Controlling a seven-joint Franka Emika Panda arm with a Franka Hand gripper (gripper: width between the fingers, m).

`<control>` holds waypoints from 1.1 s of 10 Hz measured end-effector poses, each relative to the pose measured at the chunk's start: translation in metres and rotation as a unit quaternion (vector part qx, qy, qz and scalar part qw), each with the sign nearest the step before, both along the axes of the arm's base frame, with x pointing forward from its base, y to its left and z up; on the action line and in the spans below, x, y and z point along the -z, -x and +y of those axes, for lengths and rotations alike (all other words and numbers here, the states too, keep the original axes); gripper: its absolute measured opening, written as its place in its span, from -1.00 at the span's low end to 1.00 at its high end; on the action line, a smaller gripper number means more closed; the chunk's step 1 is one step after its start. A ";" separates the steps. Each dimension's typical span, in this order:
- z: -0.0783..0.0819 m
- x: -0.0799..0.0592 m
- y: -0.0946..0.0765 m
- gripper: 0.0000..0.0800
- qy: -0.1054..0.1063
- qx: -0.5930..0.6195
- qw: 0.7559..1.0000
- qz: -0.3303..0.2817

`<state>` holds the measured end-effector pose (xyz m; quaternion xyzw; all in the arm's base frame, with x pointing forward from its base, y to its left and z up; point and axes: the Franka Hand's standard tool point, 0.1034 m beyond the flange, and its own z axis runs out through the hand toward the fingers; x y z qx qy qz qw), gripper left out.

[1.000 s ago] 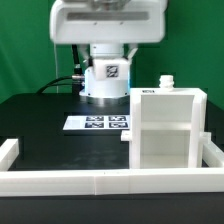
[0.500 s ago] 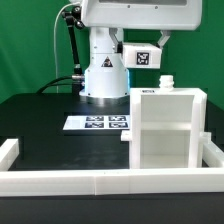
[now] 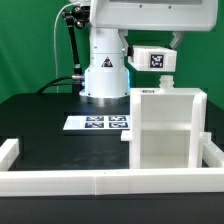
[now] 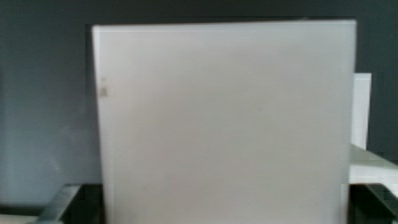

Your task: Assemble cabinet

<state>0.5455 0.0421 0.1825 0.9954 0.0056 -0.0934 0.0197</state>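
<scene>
The white cabinet stands upright on the black table at the exterior view's right, its open shelf compartments facing the camera and a small white knob on its top. My gripper is shut on a flat white cabinet panel, which fills most of the wrist view between the two fingers. In the exterior view this panel, with a square black-and-white tag on it, hangs in the air just above the cabinet's top, under the arm's wide white head.
The marker board lies flat on the table left of the cabinet. The robot's white base stands behind it. A long low white frame rail runs along the front, with low side rails running back at both sides.
The arm's head has swung toward the exterior view's right. The tagged panel has moved right to above the cabinet's top.
</scene>
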 end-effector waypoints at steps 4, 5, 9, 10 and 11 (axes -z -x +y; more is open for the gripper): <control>0.001 0.007 -0.001 0.41 0.001 0.000 1.000 -0.001; 0.001 0.008 0.000 0.41 0.002 0.000 1.000 -0.001; 0.019 0.010 -0.004 0.41 -0.001 -0.009 1.000 -0.005; 0.022 0.010 -0.005 0.41 -0.001 -0.011 1.000 -0.005; 0.023 0.010 -0.006 0.41 -0.001 -0.012 1.000 -0.005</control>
